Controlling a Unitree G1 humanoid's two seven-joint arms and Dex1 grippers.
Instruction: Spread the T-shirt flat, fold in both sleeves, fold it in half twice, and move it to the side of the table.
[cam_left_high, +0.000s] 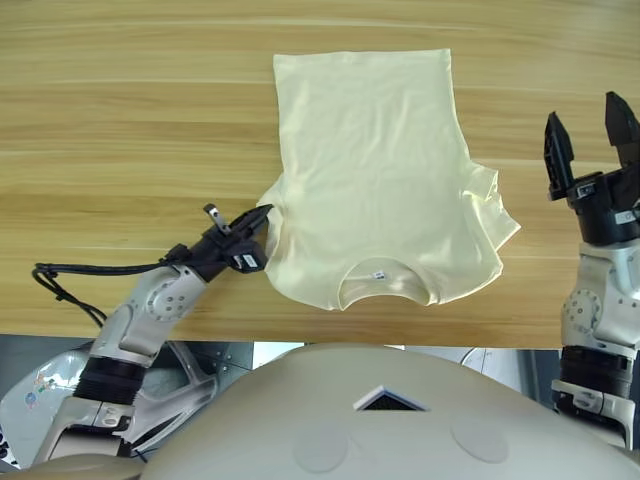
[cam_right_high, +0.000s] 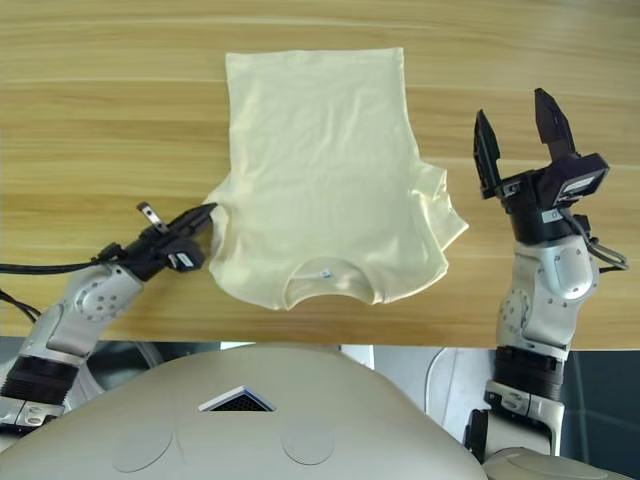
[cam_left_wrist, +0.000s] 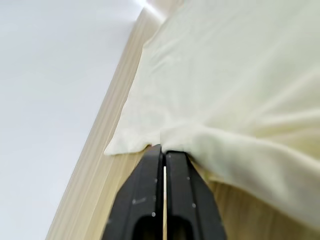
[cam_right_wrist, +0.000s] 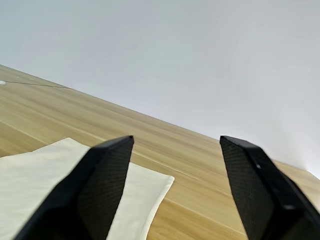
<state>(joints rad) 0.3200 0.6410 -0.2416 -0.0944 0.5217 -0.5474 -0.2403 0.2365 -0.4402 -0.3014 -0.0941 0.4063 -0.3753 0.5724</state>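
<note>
While the pale yellow cotton T-shirt (cam_left_high: 375, 170) lies spread on the light wooden table (cam_left_high: 120, 120), the black left gripper (cam_left_high: 262, 215) meets its left sleeve (cam_left_high: 280, 200), seemingly to fold it. Its wrist view shows it pinched shut on the sleeve edge; the right gripper (cam_right_wrist: 176, 140) hangs wide open alongside.

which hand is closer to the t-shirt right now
Left. The left hand is shut on the T-shirt at its sleeve edge on the robot's left side, touching it. The right hand is open, off to the shirt's right, clear of the cloth.
</note>
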